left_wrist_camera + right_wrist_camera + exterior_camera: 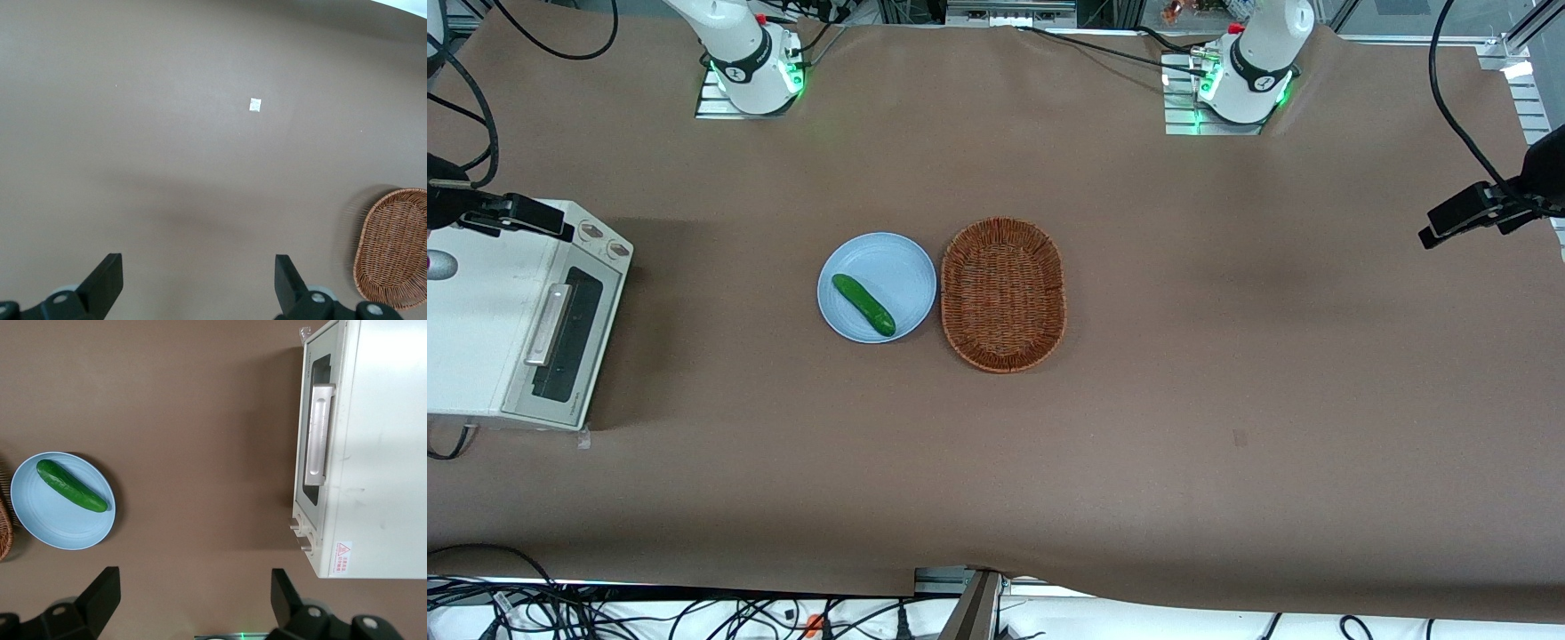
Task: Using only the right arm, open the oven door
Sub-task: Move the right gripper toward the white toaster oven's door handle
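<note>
Oven door [567, 342]: silver-framed flap with dark glass window, shut flush against the cream-white toaster oven [480, 329]. Located at the working arm's end of the counter [1227, 400], facing the counter's middle.

Bar handle [318, 434]: silver, running along the door's upper edge; nothing touching it.

Control knobs [603, 240]: two, beside the door, on the end farther from the front camera.

End effector [193, 600]: right arm's; fingers spread wide, holding nothing, raised well above the counter, over the bare stretch between oven and plate, well apart from the handle.

Step in hand: approach to the handle, not yet begun by this evidence. Judged good practice: descend in front of the door, take the bar near its middle, then pull outward and downward along the hinge arc so the light oven does not slide.

Blue plate [877, 286]: near the counter's middle, carrying a cucumber [863, 304].

Wicker basket [1003, 293]: oval, just beside the plate toward the parked arm's end.

View differences: the right wrist view shows the open fingers and a warning label [342, 557] on the oven top; the front view shows the whole layout and arm base [751, 58].
</note>
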{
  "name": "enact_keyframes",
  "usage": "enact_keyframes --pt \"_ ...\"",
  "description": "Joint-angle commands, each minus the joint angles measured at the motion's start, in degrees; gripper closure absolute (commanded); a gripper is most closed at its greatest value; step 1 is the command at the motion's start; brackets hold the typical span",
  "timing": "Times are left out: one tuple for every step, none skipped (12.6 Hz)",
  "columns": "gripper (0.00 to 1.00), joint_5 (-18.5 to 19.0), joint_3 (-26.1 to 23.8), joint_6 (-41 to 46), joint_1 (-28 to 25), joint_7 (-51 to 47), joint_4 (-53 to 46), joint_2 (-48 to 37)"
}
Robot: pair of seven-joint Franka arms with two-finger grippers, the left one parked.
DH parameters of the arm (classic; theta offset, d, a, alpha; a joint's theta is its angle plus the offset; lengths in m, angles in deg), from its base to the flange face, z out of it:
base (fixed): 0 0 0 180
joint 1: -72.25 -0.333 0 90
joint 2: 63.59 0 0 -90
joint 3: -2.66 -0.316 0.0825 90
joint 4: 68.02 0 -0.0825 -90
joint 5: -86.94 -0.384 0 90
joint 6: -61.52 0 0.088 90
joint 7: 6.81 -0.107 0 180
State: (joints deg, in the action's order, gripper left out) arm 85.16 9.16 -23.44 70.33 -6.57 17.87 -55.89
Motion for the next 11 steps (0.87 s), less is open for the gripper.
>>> enact_keyframes --pt "0.00 -0.6 -0.8 1.2 0.5 0.5 -0.5 0.1" --pt "0.00 -0.6 -0.9 1.3 0.4 0.5 -0.5 0.2" --pt "0.00 -0.6 -1.0 1.3 0.3 0.4 -0.3 0.6" --pt "0.00 -0.6 -1.1 1.3 0.2 0.3 0.1 0.7" --pt "0.00 -0.6 -1.2 1.4 0.2 0.3 0.2 0.8" --pt "0.00 -0.6 -1.2 1.4 0.2 0.3 0.3 1.5" --pt "0.02 -0.6 -1.2 1.4 -0.2 0.3 0.6 2.0" --pt "0.06 -0.6 -1.2 1.3 -0.7 0.5 1.0 2.4" --pt "0.07 -0.6 -1.2 1.1 -0.7 0.6 1.1 3.2" --pt "0.07 -0.6 -1.2 0.8 -0.8 0.6 1.1 3.8" --pt "0.09 -0.5 -1.2 0.7 -1.3 0.6 1.1 4.3"
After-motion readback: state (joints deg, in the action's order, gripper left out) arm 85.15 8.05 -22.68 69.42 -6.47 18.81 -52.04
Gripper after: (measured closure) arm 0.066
